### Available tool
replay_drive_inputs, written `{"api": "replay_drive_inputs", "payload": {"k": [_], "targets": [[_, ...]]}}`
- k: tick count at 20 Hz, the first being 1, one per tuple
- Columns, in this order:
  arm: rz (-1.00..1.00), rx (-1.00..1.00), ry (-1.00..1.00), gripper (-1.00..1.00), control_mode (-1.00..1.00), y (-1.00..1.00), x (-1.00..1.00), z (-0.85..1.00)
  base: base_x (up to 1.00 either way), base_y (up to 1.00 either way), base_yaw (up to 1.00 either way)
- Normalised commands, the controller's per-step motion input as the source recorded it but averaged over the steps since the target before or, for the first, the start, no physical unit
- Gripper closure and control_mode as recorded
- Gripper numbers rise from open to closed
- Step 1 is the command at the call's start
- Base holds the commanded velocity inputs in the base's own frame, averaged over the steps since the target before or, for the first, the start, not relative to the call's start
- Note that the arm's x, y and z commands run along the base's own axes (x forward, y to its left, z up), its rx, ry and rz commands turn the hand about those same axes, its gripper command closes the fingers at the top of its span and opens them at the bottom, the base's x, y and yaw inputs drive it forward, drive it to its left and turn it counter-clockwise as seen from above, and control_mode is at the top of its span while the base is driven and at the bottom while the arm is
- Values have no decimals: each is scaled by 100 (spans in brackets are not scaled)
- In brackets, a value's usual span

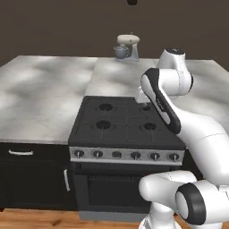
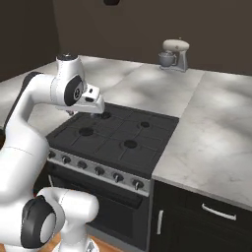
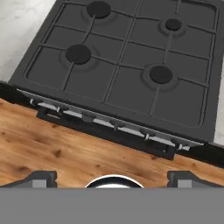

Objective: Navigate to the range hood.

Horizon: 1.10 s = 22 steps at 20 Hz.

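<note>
The gripper (image 3: 113,178) hangs over the cooktop's (image 1: 127,123) front edge, tips wide apart and holding nothing. The base stands a little way back from the stove, with the table (image 1: 40,91) on both sides and a mixer (image 1: 126,47) at the back. The hood (image 1: 132,2) peeks in overhead, above the cooktop. Navigation looks essentially done.

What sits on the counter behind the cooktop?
A cream stand mixer with a steel bowl stands on the marble counter behind the black cooktop. The robot arm covers the counter behind the cooktop's right rear corner.
</note>
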Motion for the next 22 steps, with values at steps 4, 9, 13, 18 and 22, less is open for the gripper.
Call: {"api": "replay_drive_inputs", "payload": {"k": [4, 9, 13, 18, 22], "targets": [[0, 0, 0, -100, 100, 0, 0, 0, 59, 54, -16], [0, 0, 0, -100, 100, 0, 0, 0, 75, 23, -15], [0, 0, 0, -100, 100, 0, 0, 0, 78, 0, -15], [0, 0, 0, -100, 100, 0, 0, 0, 77, 2, -20], [0, 0, 0, -100, 100, 0, 0, 0, 79, 15, -24]]}}
